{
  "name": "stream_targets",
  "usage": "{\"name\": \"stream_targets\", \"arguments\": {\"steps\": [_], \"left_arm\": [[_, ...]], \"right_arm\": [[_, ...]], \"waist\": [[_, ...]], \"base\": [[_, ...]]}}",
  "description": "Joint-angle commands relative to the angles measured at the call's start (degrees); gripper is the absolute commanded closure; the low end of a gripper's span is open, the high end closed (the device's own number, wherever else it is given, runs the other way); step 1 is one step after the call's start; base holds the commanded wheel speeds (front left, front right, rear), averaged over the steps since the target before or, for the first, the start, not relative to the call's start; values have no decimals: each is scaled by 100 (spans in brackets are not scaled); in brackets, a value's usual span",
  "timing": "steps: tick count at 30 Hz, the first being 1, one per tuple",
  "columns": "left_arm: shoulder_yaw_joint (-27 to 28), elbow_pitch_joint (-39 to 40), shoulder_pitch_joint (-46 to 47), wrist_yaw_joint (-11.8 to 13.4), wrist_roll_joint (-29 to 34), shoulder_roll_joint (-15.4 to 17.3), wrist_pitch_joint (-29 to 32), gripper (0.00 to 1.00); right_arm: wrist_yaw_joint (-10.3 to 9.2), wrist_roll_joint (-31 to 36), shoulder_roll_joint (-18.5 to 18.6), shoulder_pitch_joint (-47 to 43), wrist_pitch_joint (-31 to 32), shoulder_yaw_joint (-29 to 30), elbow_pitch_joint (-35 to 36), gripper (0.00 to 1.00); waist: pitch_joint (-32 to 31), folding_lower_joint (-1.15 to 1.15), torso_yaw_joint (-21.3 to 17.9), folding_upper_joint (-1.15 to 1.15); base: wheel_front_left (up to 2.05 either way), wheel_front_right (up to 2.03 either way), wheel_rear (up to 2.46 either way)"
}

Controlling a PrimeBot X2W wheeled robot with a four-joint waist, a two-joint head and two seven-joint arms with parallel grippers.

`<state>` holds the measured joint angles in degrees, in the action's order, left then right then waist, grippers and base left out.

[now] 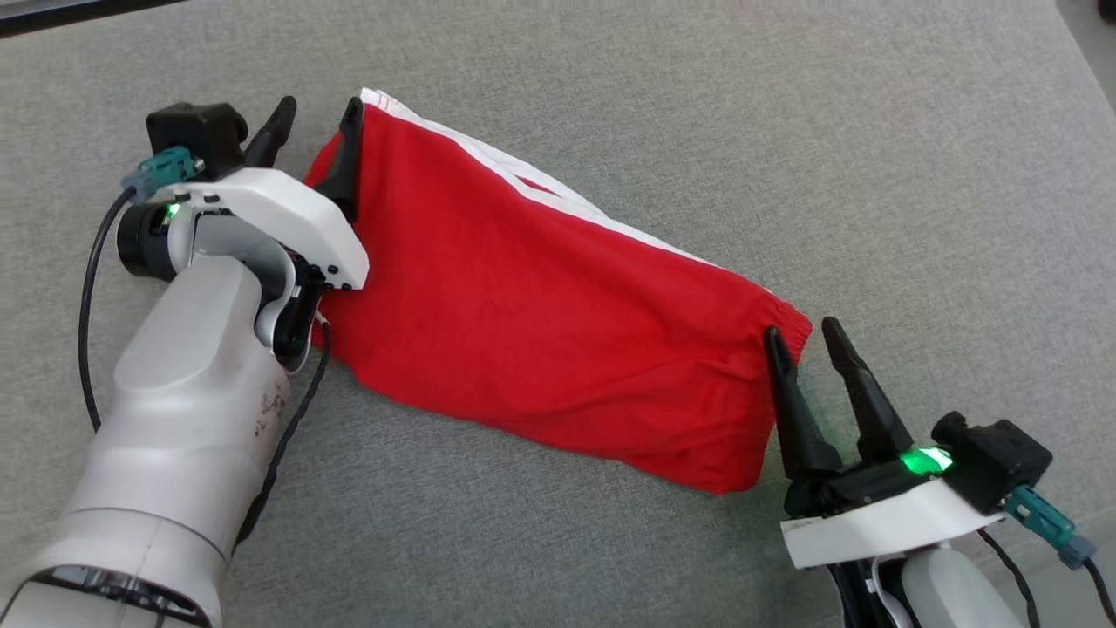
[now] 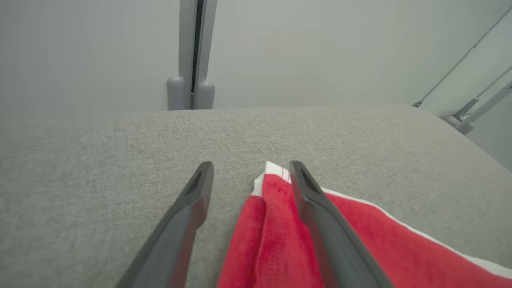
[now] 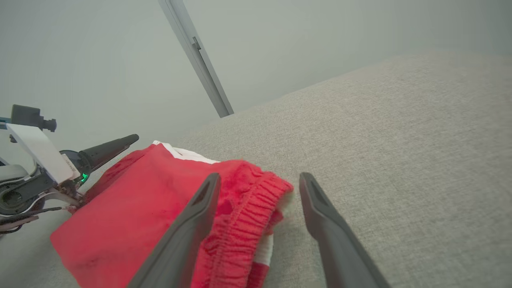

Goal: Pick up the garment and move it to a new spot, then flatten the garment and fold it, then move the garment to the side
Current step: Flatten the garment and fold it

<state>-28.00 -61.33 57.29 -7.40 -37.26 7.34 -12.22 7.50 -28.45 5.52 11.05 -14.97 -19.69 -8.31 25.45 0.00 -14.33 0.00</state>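
The garment [image 1: 540, 323], red with a white stripe [image 1: 523, 179] along its far long edge, lies as a long folded band on the grey upholstered surface [image 1: 785, 131]. It slants from the robot's far left towards its near right.

The left gripper [image 1: 316, 131] sits at the far-left end with its fingers spread. One finger lies over the red corner and the other is out over bare grey. From its wrist, the white-tipped corner of the garment [image 2: 272, 240] pokes up between the two fingers. I cannot tell whether either finger presses down.

The right gripper [image 1: 802, 340] is at the opposite end, also spread and pinching nothing. It straddles the gathered elastic waistband [image 3: 248, 216], with one finger over the red and the other over the surface just beside the hem.

The near long edge is rumpled and sags to a rounded corner by the right gripper. Wide bare fabric stretches beyond the stripe side, up to the surface's far edge against the pale wall [image 2: 320, 48]. A narrower bare strip runs along the near side between the two arms.
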Motion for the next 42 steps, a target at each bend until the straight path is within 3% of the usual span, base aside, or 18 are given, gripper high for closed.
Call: {"name": "stream_targets", "arguments": {"steps": [1,5,12,17,27,33,42], "left_arm": [[53,-28,-114,32,-19,4,-118,0],[316,400,-350,276,120,60,-299,0],[1388,2669,-1697,984,998,105,-293,0],[2097,4110,-2953,1189,1678,-87,-290,0],[2593,5110,-4490,1231,2317,-290,-291,0],[2715,5056,-4925,1136,2349,-358,-291,0],[2682,4744,-4868,981,2543,-361,-292,0]], "right_arm": [[-1,-23,21,-94,-30,83,68,0],[-2,285,210,-257,-29,387,260,0],[-2,766,320,-216,-29,960,458,0],[-2,1049,480,-172,-29,1253,430,0],[-2,1300,520,-475,99,1251,234,0],[-2,1226,469,-647,163,1245,266,0],[-2,1154,459,-697,188,1252,272,0]], "waist": [[-129,0,125,0],[-317,0,329,0],[-608,0,703,0],[-854,0,985,0],[-1275,0,1180,0],[-1411,0,1184,0],[-1434,0,1174,0]], "base": [[0,0,0],[0,0,0],[0,0,0],[0,0,0],[0,0,0],[0,0,0],[0,0,0]]}}
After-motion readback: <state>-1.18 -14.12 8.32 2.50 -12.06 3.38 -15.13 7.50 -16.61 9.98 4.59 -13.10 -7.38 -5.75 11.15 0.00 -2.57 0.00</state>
